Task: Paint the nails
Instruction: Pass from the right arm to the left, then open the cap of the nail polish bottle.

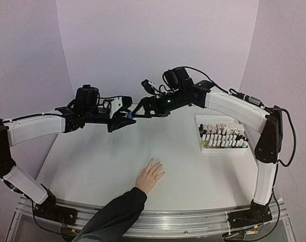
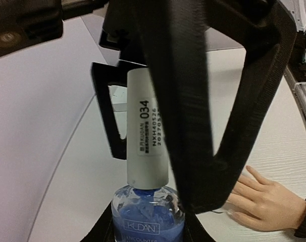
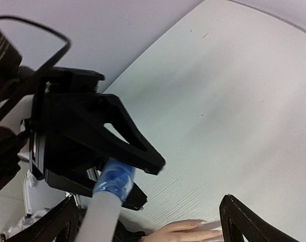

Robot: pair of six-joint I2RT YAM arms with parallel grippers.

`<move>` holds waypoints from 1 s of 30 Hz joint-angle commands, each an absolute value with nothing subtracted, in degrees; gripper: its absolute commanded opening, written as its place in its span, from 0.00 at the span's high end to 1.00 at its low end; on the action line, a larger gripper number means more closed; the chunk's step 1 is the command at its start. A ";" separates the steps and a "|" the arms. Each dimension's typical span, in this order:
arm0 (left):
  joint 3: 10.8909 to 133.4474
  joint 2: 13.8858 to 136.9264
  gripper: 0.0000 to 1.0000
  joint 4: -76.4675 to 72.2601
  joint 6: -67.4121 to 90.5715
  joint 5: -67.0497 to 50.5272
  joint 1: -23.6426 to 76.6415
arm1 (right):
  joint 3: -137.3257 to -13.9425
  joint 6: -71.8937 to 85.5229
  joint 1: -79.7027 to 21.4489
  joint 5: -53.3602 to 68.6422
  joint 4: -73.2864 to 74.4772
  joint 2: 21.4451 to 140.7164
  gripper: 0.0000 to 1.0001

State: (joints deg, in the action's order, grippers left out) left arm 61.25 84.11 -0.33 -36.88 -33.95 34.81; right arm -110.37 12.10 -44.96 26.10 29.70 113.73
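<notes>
I see tiny, bare-looking nails on the light-skinned hand flat near the white table's front edge, open surface around. My left jaws clamp a blue polish bottle; my right jaws stand apart.

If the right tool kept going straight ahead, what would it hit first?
Probably the blue polish bottle, whose grey cap lies between the open fingers of the right tool; then the left tool gripping it; depth unclear.
</notes>
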 commanded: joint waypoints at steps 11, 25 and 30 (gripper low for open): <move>58.38 82.54 1.00 -11.64 -44.14 -23.42 35.22 | -108.84 53.69 -42.90 19.79 26.54 108.02 0.14; 59.52 83.69 1.00 -9.59 -43.73 -22.94 35.52 | -115.57 56.00 -43.80 29.59 26.65 114.13 0.31; 60.66 84.48 1.00 -9.26 -42.46 -22.34 35.51 | -113.10 56.58 -44.02 29.21 27.64 113.08 0.45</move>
